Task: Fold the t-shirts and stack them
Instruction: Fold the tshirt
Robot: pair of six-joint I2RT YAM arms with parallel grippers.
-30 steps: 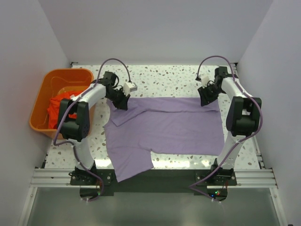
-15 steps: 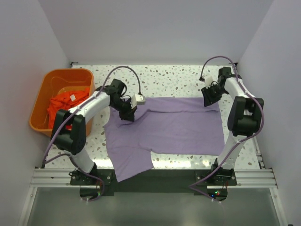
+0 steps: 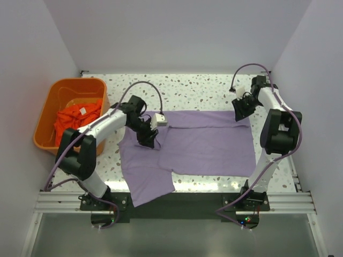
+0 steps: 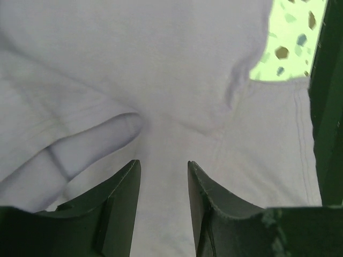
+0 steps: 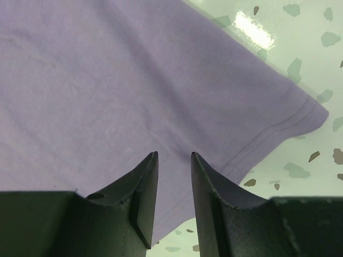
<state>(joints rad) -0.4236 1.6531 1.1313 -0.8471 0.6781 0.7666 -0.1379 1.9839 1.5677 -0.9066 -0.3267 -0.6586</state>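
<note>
The lavender-purple t-shirt lies spread on the speckled table, its far-left part folded in toward the body. My left gripper stands open just over that folded part. In the left wrist view its jaws are apart, with flat cloth and a seam below and nothing between them. My right gripper is at the shirt's far-right corner. It is open in the right wrist view, above the hemmed corner. The orange-red t-shirt lies bunched in the basket.
The orange plastic basket stands at the table's left edge. White walls close in the back and both sides. Bare speckled table shows beyond the purple shirt and to its right.
My left gripper swung to the near right, carrying the shirt's far-left part in over the body, then opened and let it go. The right gripper shifted slightly to the right.
</note>
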